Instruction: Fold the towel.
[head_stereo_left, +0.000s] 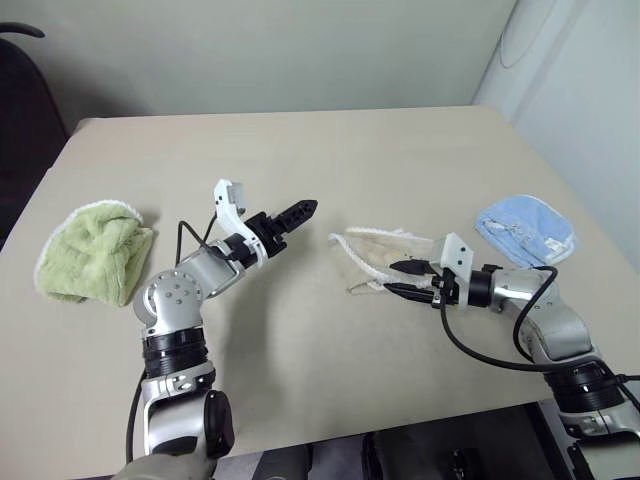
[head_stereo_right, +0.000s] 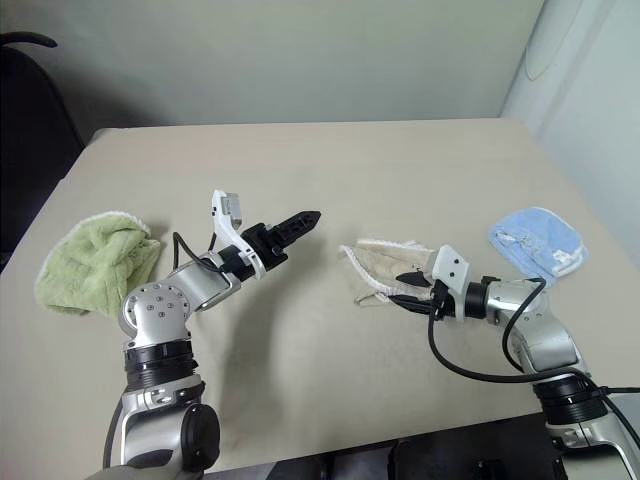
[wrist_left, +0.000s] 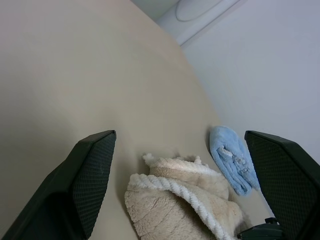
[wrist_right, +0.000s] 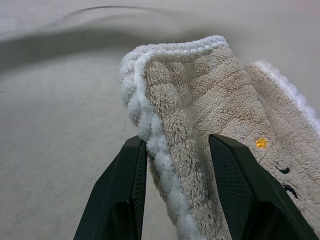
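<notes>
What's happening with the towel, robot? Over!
Right gripper part open around the beige towel at its edge. Left gripper open, above the table. Nothing blocking. Over.

The towel (wrist_right: 200, 115) runs off the right wrist view's edge; its dark embroidered marks (wrist_right: 286, 179) are perhaps letters, too unclear to read.

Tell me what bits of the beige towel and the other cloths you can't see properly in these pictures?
- Towel, right wrist view: its lower part is hidden behind the right gripper's fingers, and the dark logo letters are too unclear to read.
- Towel, left eye view: how many layers lie folded is too small to tell.
- Blue cloth, left wrist view: its far end is hidden behind a finger of the left gripper.
- Green towel, left eye view: its underside is hidden.
</notes>
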